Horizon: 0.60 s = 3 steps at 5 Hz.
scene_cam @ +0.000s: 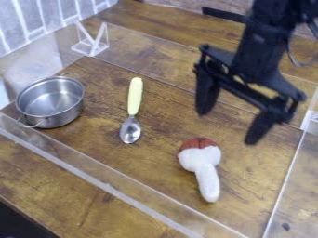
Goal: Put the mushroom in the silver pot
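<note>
One mushroom [200, 167], one silver pot [51, 101].

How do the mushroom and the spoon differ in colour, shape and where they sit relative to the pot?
The mushroom has a reddish-brown cap on a white stem; the spoon has a pale yellow-green handle and a shiny metal bowl. The mushroom is thick and chunky, while the spoon is slim. The spoon lies nearer the silver pot; the mushroom lies farther from it. Both rest outside the pot on the wooden surface.
</note>
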Available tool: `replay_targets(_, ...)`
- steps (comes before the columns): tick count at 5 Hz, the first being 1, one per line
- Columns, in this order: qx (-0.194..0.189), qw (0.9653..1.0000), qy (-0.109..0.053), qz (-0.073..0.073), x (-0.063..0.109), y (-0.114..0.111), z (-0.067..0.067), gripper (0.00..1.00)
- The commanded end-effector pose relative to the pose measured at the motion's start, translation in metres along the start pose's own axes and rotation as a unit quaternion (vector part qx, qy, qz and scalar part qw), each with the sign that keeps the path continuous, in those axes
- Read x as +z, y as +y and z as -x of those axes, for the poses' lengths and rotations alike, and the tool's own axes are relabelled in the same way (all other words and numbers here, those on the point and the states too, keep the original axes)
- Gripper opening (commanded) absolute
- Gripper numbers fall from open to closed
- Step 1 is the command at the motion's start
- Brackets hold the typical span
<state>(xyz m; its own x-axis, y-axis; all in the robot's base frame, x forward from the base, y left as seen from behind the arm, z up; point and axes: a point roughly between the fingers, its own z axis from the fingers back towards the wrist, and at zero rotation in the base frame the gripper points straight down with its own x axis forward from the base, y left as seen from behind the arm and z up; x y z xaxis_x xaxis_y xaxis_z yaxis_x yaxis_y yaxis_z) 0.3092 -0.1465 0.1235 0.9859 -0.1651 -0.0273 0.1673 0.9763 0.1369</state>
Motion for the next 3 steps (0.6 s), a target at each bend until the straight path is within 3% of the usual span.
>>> replay_targets(1,0.022,0.9994,-0.023,0.014,-0.003,-0.001,0.004,1.00)
replay_targets(2,0.044,0.9987,-0.019,0.018,-0.016,-0.001,0.011,1.00)
replay_targets(3,0.034,0.9991,-0.018,0.020,-0.029,-0.002,0.019,1.00)
